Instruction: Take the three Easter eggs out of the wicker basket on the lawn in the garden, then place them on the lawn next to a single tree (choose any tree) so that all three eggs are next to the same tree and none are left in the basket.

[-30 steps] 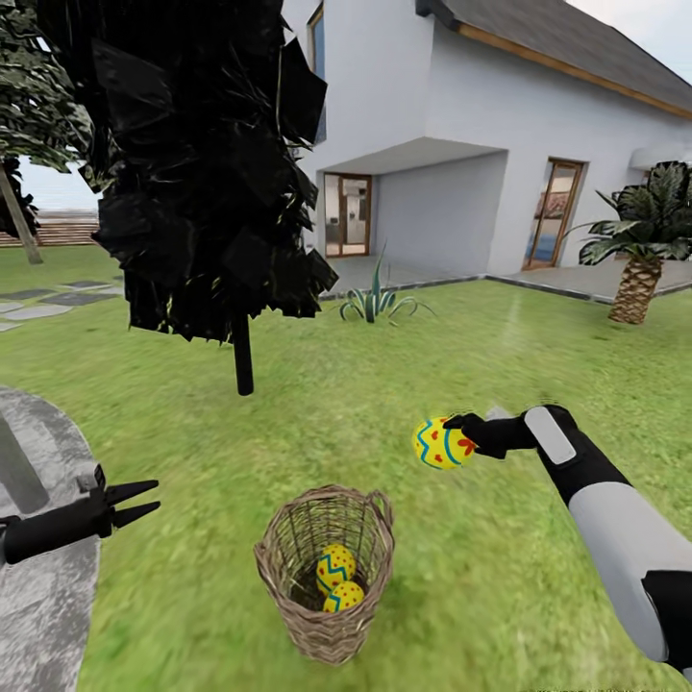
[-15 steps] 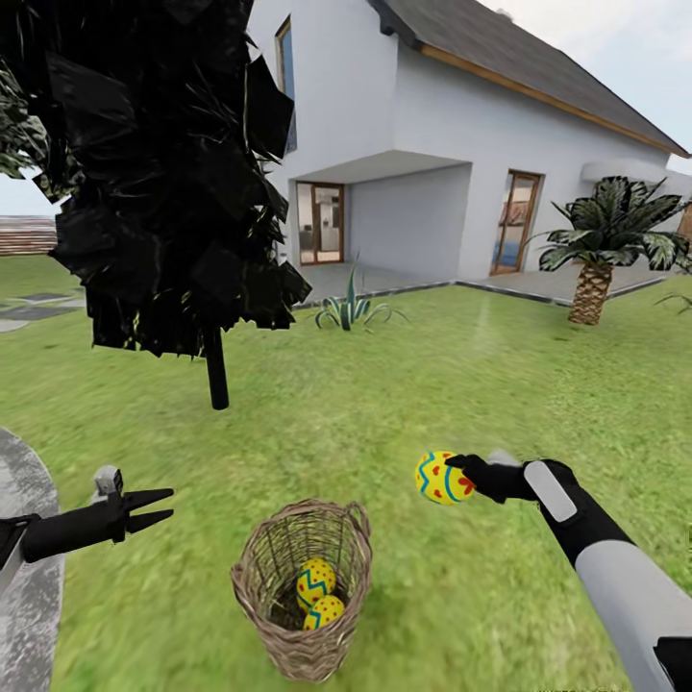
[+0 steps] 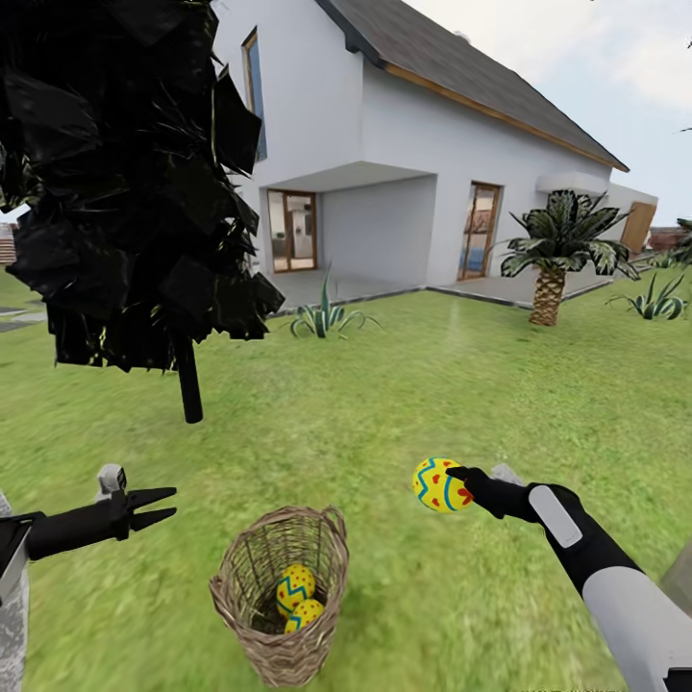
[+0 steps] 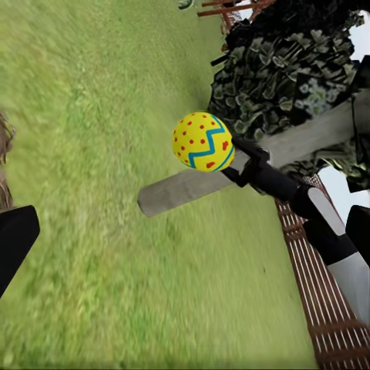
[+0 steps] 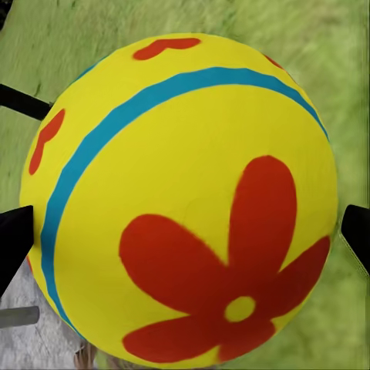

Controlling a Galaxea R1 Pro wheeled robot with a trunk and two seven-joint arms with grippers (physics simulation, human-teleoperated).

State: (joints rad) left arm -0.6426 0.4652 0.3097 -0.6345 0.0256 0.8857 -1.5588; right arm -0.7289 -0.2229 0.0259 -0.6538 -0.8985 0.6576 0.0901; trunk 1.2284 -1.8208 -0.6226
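The wicker basket [image 3: 252, 588] stands on the lawn [image 3: 404, 394] just in front of me, with two Easter eggs [image 3: 295, 588] lying in it. A third egg [image 3: 437, 483] hangs in the air to the right of and above the basket, with my right gripper [image 3: 459, 479] shut on it. In the right wrist view this egg [image 5: 185, 200] sits between the black fingertips [image 5: 14, 240]. My left gripper [image 3: 163, 505] is open and empty, left of the basket. In the left wrist view the held egg [image 4: 203, 141] shows in front of a pale grey tree trunk [image 4: 185, 189] with a mottled crown [image 4: 285, 69].
A tree with black foliage [image 3: 125, 173] and a thin dark trunk [image 3: 189, 380] stands at the left beyond the basket. A white house [image 3: 404, 173], a spiky plant [image 3: 325, 315] and a small palm [image 3: 550, 284] lie farther back. Open grass stretches ahead and to the right.
The head view has swung right, so the basket and black tree sit further left in it. The right gripper still holds the egg, slightly farther from the basket. The left gripper stays open.
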